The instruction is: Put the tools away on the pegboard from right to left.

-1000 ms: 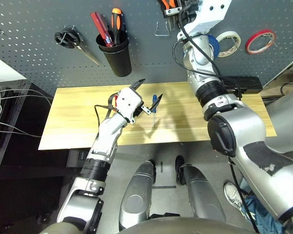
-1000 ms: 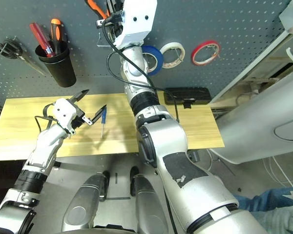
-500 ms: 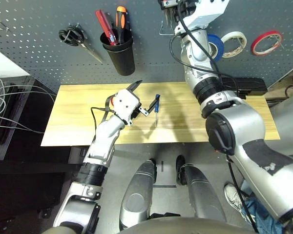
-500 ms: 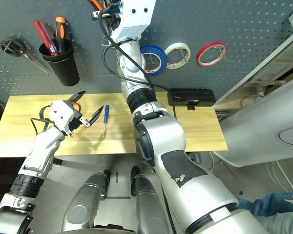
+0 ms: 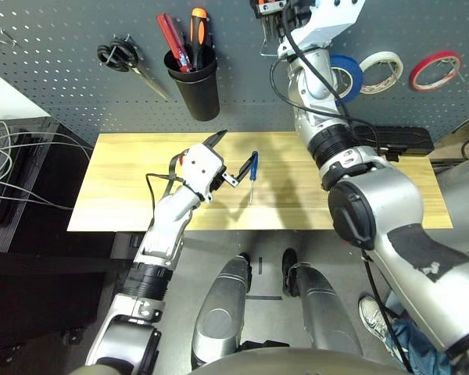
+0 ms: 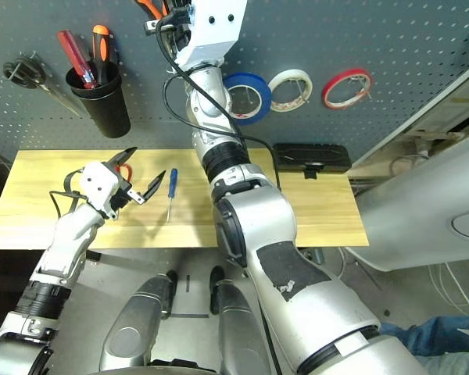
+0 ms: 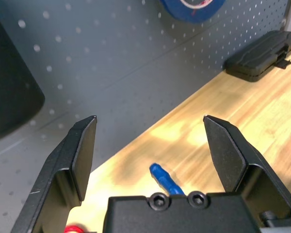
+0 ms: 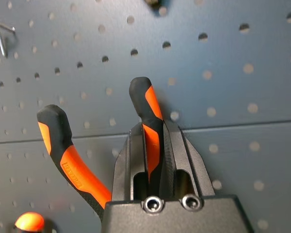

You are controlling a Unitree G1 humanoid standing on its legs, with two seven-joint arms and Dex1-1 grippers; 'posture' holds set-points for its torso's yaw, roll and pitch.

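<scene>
table: light wood top (image 5: 125,180) | floor: grey (image 5: 266,269) | left: black cabinet (image 5: 16,195), loose cables (image 5: 8,156)

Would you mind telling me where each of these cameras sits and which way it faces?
Left eye and right eye views: on the head, looking down at the wooden table and pegboard; both silver forearms show.
Left wrist view: on the left wrist, looking along the open left gripper over the blue-handled screwdriver toward the pegboard.
Right wrist view: on the right wrist, facing the pegboard; the right gripper is shut on one handle of the pliers.
Shared: the left wrist and head views show the blue tape roll.
</scene>
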